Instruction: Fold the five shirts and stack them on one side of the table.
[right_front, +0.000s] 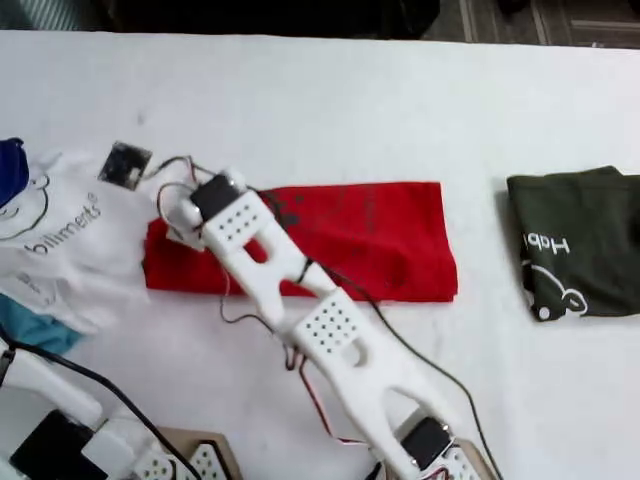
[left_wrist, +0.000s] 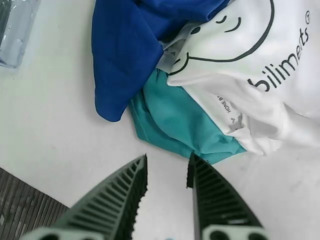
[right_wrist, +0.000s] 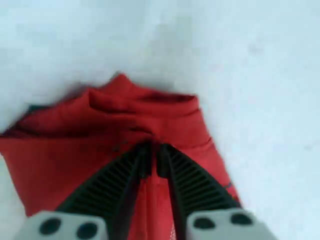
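1. The left end effector (left_wrist: 167, 162) hangs over bare tabletop (right_front: 350, 100) at the near left. Its fingers are spread a little and grip nothing.
2. Just beyond its tips lies a loose pile of shirts. A teal shirt (left_wrist: 175, 120) is at the bottom, with a blue shirt (left_wrist: 125, 55) and a white shirt (left_wrist: 260, 55) with printed lettering lying over it.
3. The right arm reaches from the near edge diagonally across to the left end of the red shirt (right_front: 380, 240).
4. The right end effector (right_wrist: 152, 152) is pressed almost together, pinching a raised fold of the red shirt.
5. The red shirt lies mid-tabletop, folded into a long band, and its left end touches the white shirt.
6. A dark green shirt (right_front: 580, 255) lies folded at the right side, well apart from the red one.
7. The small black square (right_front: 125, 165) by the white shirt is the camera board on the right arm's wrist.
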